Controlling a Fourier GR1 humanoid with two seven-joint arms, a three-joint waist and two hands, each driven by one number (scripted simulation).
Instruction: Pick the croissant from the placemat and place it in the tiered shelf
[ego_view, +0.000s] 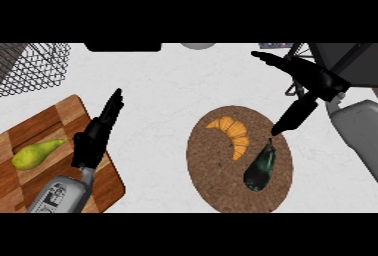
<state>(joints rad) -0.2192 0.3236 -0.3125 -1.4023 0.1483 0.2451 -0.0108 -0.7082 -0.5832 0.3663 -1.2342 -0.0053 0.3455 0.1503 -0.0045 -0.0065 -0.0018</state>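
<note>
The croissant lies on the upper left part of the round cork placemat, untouched, with a dark eggplant just beside it to the lower right on the same mat. Above the mat's right edge the right robot hand hangs open, fingers straight, its thumb pointing down toward the eggplant's stem. The dark frame of the tiered shelf shows at the upper right. On the white desk to the left, the left robot hand rests open over a wooden cutting board bearing a pear. A wire basket sits at the upper left.
</note>
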